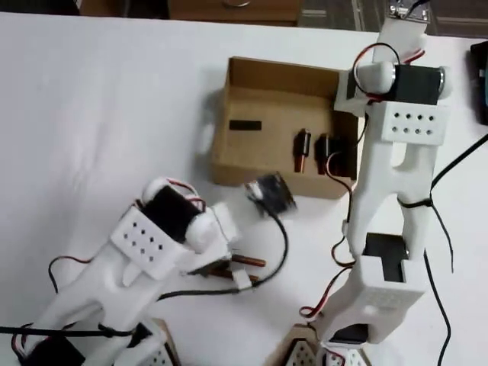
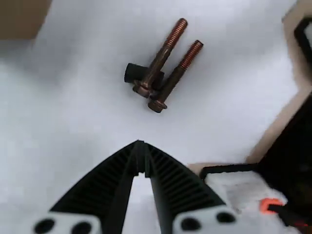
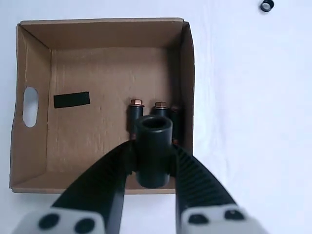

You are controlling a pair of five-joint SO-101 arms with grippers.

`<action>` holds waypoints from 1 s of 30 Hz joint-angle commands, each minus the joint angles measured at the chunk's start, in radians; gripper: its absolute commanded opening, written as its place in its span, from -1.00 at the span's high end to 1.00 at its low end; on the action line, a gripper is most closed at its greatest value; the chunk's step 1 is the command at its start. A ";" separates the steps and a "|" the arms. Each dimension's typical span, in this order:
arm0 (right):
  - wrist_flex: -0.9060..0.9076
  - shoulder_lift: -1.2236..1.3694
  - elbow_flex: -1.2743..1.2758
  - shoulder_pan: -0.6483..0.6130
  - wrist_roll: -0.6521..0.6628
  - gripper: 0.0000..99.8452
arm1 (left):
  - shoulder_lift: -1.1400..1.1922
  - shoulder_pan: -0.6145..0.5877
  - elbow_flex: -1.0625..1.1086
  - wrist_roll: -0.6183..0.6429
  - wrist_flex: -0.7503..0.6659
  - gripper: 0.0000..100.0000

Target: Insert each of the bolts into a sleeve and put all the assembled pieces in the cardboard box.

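Two copper bolts [image 2: 168,66] lie side by side on the white table, one touching a short black sleeve [image 2: 131,73]. My left gripper [image 2: 142,146] hangs just short of them, shut and empty. In the high view these bolts [image 1: 248,261] show at the tip of the lower-left arm. My right gripper [image 3: 152,146] is shut on an upright black sleeve [image 3: 153,146], held above the near wall of the cardboard box [image 3: 112,34]. Three bolt-and-sleeve pieces [image 3: 135,114] lie inside by the right wall, also seen from above [image 1: 303,150] in the box [image 1: 282,72].
A loose black sleeve [image 3: 265,6] sits on the table beyond the box's far right corner. A black strip [image 1: 245,126] is stuck to the box floor. Red and black cables [image 1: 335,259] trail between the arms. Mounting boards [image 1: 301,347] stand at the front edge.
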 commanded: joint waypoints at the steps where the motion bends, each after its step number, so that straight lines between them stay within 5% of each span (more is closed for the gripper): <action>1: 0.016 -0.067 -0.044 0.007 0.009 0.96 | -0.008 -0.014 -0.002 -0.275 -0.064 0.96; 13: 0.016 -0.068 0.100 0.002 0.009 0.96 | 0.003 -0.009 0.214 -0.615 -0.345 0.82; 17: 0.016 -0.068 0.101 0.001 0.009 0.96 | 0.003 -0.008 0.288 -0.628 -0.453 0.64; 30: 0.016 -0.064 0.103 0.001 0.009 0.96 | 0.107 0.092 0.458 -0.623 -0.736 0.63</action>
